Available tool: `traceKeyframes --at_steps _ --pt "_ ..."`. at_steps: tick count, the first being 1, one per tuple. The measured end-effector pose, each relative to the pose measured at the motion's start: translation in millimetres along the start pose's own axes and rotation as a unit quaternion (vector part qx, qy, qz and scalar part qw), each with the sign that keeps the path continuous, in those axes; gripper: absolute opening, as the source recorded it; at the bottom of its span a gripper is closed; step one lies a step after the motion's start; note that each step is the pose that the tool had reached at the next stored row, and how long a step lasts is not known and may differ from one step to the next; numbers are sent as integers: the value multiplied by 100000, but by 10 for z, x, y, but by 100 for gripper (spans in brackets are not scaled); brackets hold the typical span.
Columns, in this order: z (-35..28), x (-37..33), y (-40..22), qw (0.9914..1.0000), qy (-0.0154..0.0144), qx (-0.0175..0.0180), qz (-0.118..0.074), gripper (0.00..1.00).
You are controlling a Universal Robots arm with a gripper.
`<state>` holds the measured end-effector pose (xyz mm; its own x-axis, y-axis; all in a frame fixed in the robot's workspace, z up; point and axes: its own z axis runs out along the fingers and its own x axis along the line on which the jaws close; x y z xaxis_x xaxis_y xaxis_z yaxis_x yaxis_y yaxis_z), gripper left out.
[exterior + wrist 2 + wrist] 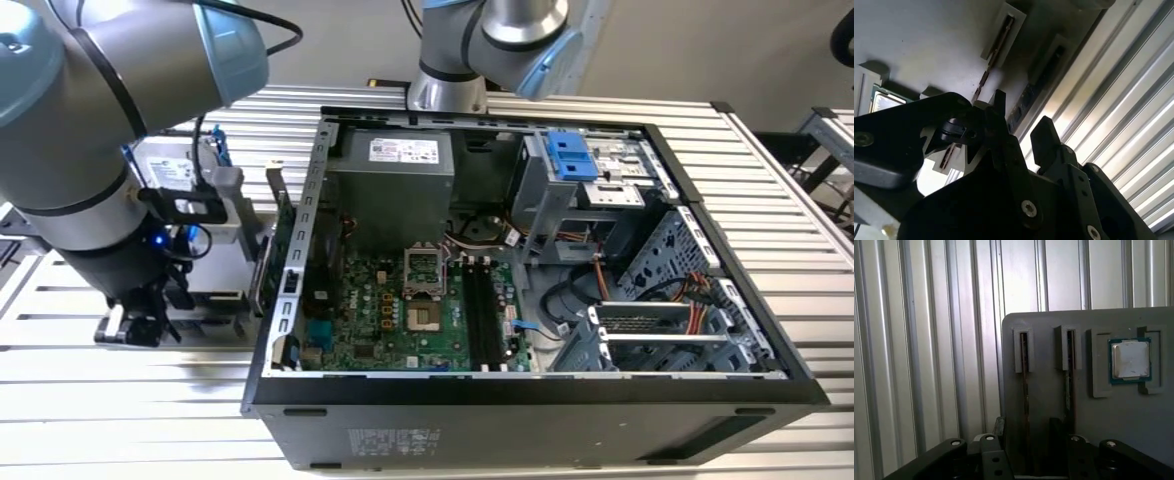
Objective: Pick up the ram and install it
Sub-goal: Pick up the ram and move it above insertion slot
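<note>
Ribbed tabletop (929,340) lies beneath the downward-pointing tool (1026,427), spread astride the ram (1025,375).

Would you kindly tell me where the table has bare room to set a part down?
Bare slatted table lies at the exterior view's lower left and far right, flanking the computer case. It is crowded around the grey holder under the tool.

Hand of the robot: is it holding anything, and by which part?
Nothing. The hand is open, its fingers either side of a ram stick standing in the grey holder, not gripping it.
</note>
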<state>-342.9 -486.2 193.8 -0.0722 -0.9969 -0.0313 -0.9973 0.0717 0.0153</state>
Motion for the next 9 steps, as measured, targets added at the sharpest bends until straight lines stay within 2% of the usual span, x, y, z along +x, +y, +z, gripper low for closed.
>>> traceKeyframes --at_steps 9 --pt "20 1 -1 99998 22 -17 -608 100"
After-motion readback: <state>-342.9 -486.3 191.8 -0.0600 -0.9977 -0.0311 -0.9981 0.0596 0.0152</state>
